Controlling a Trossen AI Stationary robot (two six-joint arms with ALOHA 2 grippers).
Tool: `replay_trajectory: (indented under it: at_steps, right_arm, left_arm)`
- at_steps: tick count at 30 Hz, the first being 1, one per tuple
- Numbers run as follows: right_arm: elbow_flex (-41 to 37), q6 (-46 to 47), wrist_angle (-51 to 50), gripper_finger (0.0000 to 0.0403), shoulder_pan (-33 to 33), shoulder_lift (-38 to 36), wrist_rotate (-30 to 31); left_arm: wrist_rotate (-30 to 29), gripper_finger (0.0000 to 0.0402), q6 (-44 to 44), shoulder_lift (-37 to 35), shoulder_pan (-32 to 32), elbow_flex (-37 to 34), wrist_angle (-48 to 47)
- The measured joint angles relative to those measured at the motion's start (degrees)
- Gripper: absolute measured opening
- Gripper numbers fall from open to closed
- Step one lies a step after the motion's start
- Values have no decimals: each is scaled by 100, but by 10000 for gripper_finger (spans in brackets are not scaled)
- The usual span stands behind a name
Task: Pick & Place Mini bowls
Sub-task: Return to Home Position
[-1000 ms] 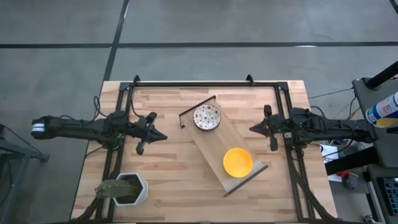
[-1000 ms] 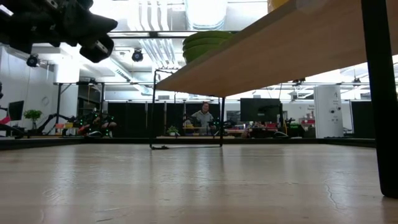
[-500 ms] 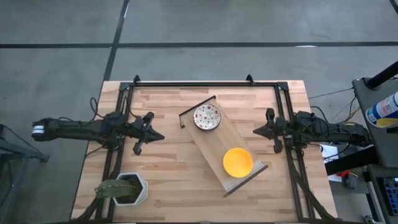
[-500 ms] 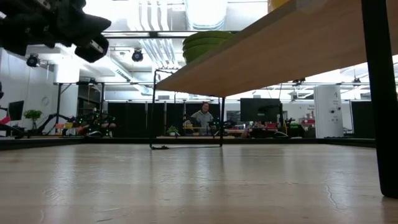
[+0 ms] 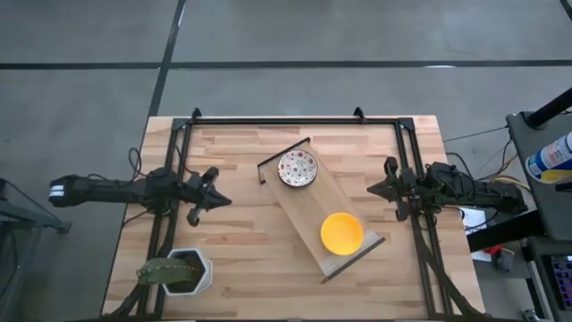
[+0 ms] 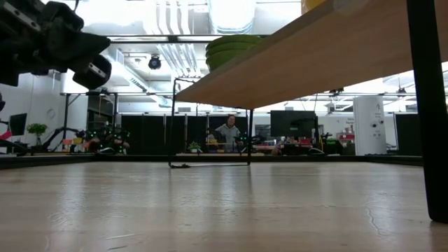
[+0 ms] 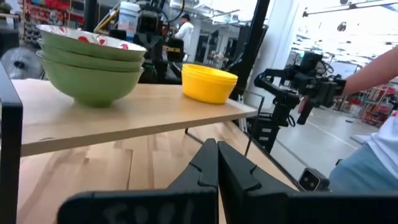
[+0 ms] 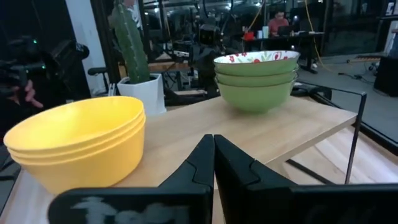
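Two stacks of mini bowls stand on a raised wooden shelf [image 5: 320, 210] that lies slantwise in the table's middle. The stack with white speckled floral insides and green outsides [image 5: 297, 167] [image 7: 92, 61] [image 8: 256, 76] is at the shelf's far end. The plain yellow stack [image 5: 341, 233] [image 7: 209, 81] [image 8: 78, 146] is at its near end. My left gripper [image 5: 223, 199] [image 7: 217, 163] hovers shut, left of the shelf. My right gripper [image 5: 370, 190] [image 8: 213, 157] hovers shut, right of the shelf. In the low view my left gripper [image 6: 91, 66] shows at the upper left.
A white hexagonal pot with a green cactus [image 5: 176, 271] [image 8: 134, 59] stands at the table's near left corner. Black frame rails [image 5: 295, 119] run along the far and side edges. The shelf's black legs [image 6: 210, 164] stand on the table. A person's sleeve [image 7: 373, 118] shows beyond the table.
Both grippers have drawn back from the shelf, staying shut: my left gripper toward the table's left edge, my right gripper toward the right edge. The bowls and the shelf have stayed in place.
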Motion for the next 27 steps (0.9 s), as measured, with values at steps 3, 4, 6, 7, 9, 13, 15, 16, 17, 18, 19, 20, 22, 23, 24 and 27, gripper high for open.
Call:
replay_trajectory:
  at_steps: [3,4,6,7,9,13,15,16,17,18,19,20,22,23,24,27]
  right_arm:
    - [-74,-2,-140,8,0,-71,0]
    - [-118,-3,-155,8,0,-87,0]
    - [-212,-3,-128,8,0,-133,0]
    - [-253,1,-74,8,0,-155,0]
    - [-332,16,-61,8,0,-216,0]
    - [-473,15,-85,8,0,-327,0]
    - [-508,31,-64,8,0,-329,0]
    - [-530,36,-79,8,0,-327,0]
    - [-547,35,-95,8,0,-324,0]
    - [-557,34,-98,8,0,-324,0]
    - [-557,26,-86,8,0,-324,-1]
    - [-557,17,-72,8,0,-326,-5]
    - [-557,17,-74,8,0,-326,-42]
    - [-557,12,-76,8,0,-324,-67]
    - [-557,-26,-74,8,-1,-324,-124]
    - [-514,-106,-116,8,0,-324,-188]
  left_arm:
    - [5,0,-13,-126,0,-102,-1]
    - [10,0,-10,-164,0,-111,17]
    - [10,0,24,-224,0,-110,-1]
    - [11,0,57,-244,0,-111,23]
    - [11,0,81,-304,0,-111,18]
    - [11,0,81,-328,0,-113,-80]
    - [11,0,76,-341,0,-113,-78]
    - [12,0,71,-349,0,-113,-78]
    - [13,0,39,-358,0,-113,-88]
    - [15,0,28,-375,0,-116,-95]
    - [16,0,30,-402,0,-116,-95]
    - [15,0,40,-443,0,-116,-101]
    - [15,0,81,-551,0,-116,-98]
    - [15,0,83,-619,2,-118,-98]
    - [15,0,85,-691,2,-118,-98]
    - [15,0,54,-928,2,-118,-245]
